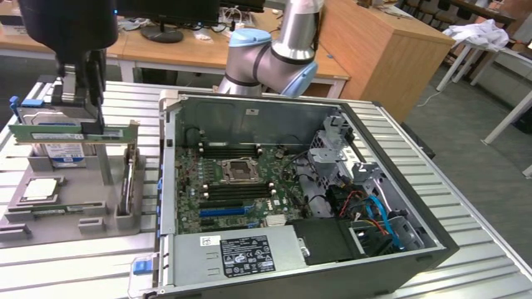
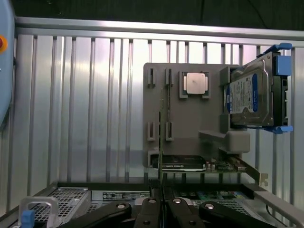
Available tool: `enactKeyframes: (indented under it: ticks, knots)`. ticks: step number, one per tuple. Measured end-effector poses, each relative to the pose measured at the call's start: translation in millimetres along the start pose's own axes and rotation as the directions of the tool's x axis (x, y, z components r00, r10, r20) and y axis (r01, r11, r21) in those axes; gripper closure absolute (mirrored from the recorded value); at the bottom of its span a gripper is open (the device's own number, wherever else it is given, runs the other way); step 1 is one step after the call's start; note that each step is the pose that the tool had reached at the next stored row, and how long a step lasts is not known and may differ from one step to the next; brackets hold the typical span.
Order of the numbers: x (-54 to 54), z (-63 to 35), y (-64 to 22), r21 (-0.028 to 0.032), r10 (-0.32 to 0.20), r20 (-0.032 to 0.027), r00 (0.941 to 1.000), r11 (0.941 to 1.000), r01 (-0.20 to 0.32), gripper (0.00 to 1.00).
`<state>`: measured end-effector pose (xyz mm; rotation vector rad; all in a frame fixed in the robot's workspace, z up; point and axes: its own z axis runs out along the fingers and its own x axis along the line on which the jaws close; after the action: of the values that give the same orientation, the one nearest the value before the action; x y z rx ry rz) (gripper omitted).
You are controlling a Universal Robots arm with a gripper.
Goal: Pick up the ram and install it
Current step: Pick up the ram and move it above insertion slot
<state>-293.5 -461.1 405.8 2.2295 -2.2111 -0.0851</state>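
Note:
The ram [image 1: 73, 132], a long green stick, hangs level in the air above the grey parts tray [image 1: 91, 205] at the exterior view's left. My gripper [image 1: 83, 121] is shut on its upper edge from above. In the wrist view the ram [image 2: 161, 142] shows edge-on as a thin line running out from between the black fingers [image 2: 149, 209] of my gripper [image 2: 161, 203], over the tray [image 2: 190, 128]. The open computer case [image 1: 432, 249] lies at the exterior view's right, its motherboard's black memory slots [image 1: 233, 151] bare beside the processor socket [image 1: 238, 168].
The tray holds a silver processor chip [image 2: 195, 83], a hard drive in a blue caddy [image 2: 251, 97] and a card [image 2: 183, 165]. A blue slot [image 1: 223, 212], cables [image 1: 374, 212] and a power supply [image 1: 241, 252] sit inside the case. Everything rests on a ribbed metal table [image 1: 465, 180].

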Motion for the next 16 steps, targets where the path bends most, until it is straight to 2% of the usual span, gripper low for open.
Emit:
enactKeyframes:
  ticks: [10,16]
  knots:
    - [0.2,-0.8,-21.4,0.0001,0.000,0.0000,1.0000,1.0000,0.000,0.88]
    - [0.2,-1.2,-31.2,0.0000,0.000,0.0000,1.0000,1.0000,0.000,0.88]
